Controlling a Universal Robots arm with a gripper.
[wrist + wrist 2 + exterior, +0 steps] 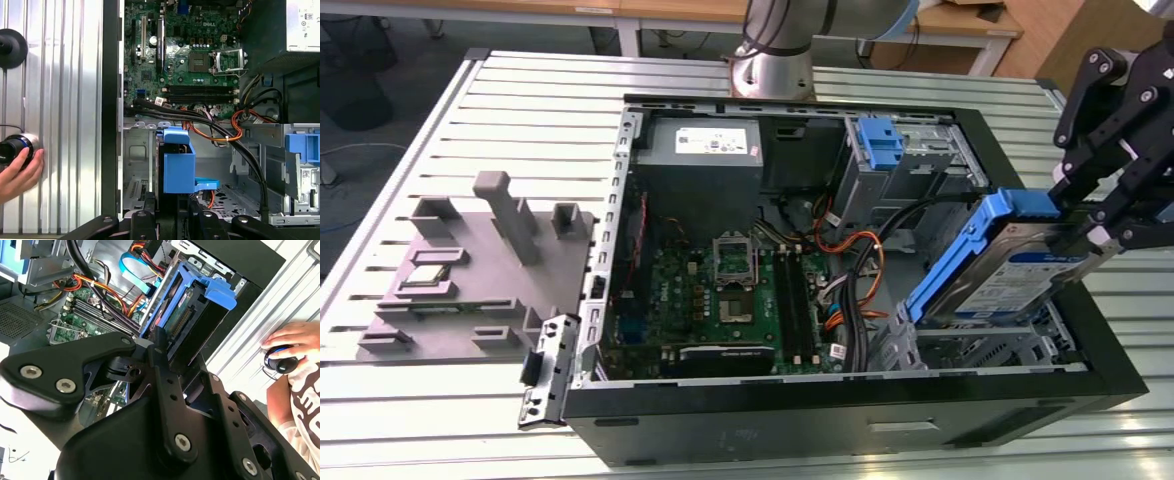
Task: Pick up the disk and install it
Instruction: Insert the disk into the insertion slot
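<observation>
We judge the pick-up done: the gripper (1097, 225) is clamped on the upper end of the disk (1001, 275), which hangs tilted, blue side rail uppermost, over the corner of the open computer case (854, 415) on the exterior view's right. Its lower end reaches down to the empty metal drive cage (981, 345), just beside the orange and black cables (854, 270). Whether that end has entered the cage or only hovers at its mouth we cannot tell for sure, since the drive hides the contact. Installing, in our judgement, is not finished: the disk stands steeply canted and much of it rises above the case wall. 1 bare blue bracket (881, 145) sits in the bay further back, near the power supply (704, 145). In the first wrist view a person's hand (17, 175) lies on the slatted table (65, 100) outside the case, well apart from the disk.
</observation>
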